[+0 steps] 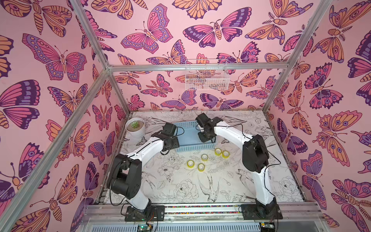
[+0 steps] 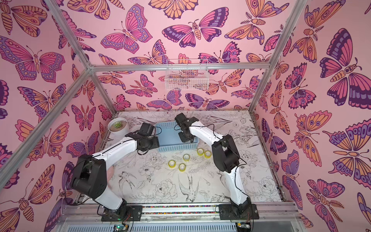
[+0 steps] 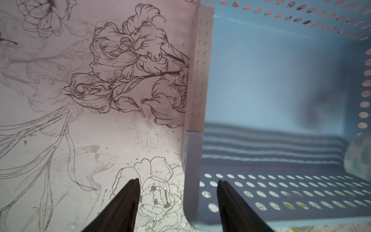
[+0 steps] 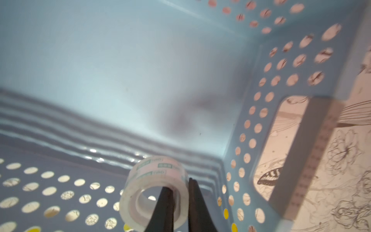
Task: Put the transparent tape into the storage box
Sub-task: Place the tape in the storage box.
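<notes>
The storage box [image 1: 186, 134] [image 2: 168, 134] is a light blue perforated basket at the back middle of the table. My right gripper [image 4: 179, 183] [image 1: 206, 138] reaches down inside it, near its front right corner. It is shut on the wall of a colourless transparent tape roll [image 4: 152, 170], one finger through the ring. Just above the basket floor [image 4: 120, 70] the roll hangs tilted. My left gripper [image 3: 178, 180] [image 1: 170, 143] is open and straddles the basket's left wall [image 3: 197, 80] at the front corner, holding nothing. Several yellow tape rolls [image 1: 204, 157] [image 2: 186, 157] lie on the table in front of the basket.
A round white pot with a succulent [image 1: 135, 126] stands at the back left corner. A white wire basket [image 1: 206, 77] hangs on the back wall. Aluminium frame posts border the table. The basket's right wall has a handle opening [image 4: 281, 140].
</notes>
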